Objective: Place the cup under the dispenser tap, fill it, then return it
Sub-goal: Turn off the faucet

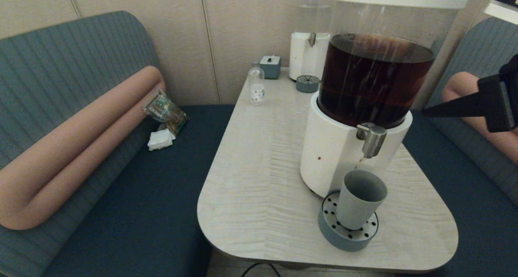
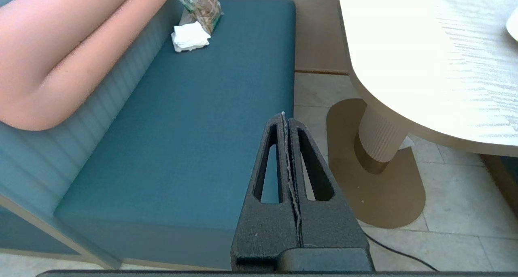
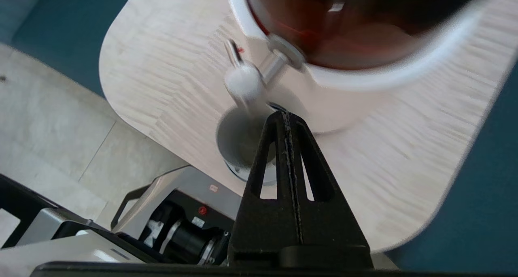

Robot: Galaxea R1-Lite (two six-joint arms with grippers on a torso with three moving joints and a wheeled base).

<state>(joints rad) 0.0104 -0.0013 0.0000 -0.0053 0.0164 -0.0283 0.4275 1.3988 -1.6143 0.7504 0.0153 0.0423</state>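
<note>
Grey-blue, the cup (image 1: 360,199) stands upright on the perforated drip tray (image 1: 347,232), directly below the dispenser tap (image 1: 371,138) in the head view; the right gripper (image 1: 427,112) hangs off to the right, well apart, pointing back toward the dispenser, fingers pressed together, holding nothing. From the left wrist, the left gripper (image 2: 285,117) is parked over the bench seat (image 2: 182,127), shut and empty. From the right wrist, the cup (image 3: 238,137) lies just beyond the closed fingertips, so the right arm is nearer.
</note>
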